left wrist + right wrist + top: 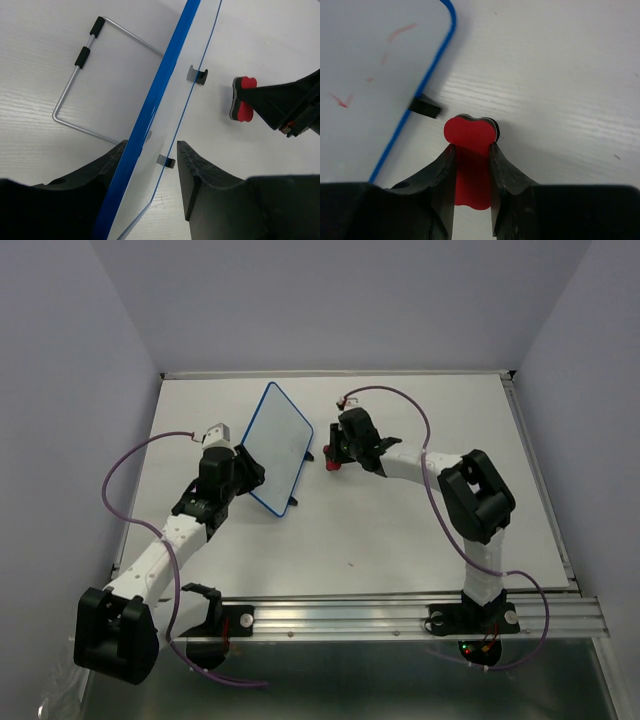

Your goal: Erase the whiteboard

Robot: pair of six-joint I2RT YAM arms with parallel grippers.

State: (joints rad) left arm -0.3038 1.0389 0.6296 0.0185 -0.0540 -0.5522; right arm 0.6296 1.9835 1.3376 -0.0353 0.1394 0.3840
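Observation:
The whiteboard [278,445] stands tilted at centre-left of the table, with a blue rim and black feet. My left gripper [250,468] straddles its left edge. In the left wrist view one finger lies against the blue rim [160,85], the other meets the front edge, and the gripper [150,150] is part open around the board. My right gripper [335,455] is shut on the red-and-black eraser [330,462], just right of the board's right edge and off its face. The right wrist view shows the eraser [470,132] between the gripper's [471,150] fingers, and faint red marks on the board [375,65]. The eraser also shows in the left wrist view [242,100].
A wire stand [75,75] with black sleeves reaches out behind the board onto the table. A metal rail [400,615] runs along the near edge by the arm bases. Purple cables [120,475] loop beside each arm. Walls close in the table's back and sides.

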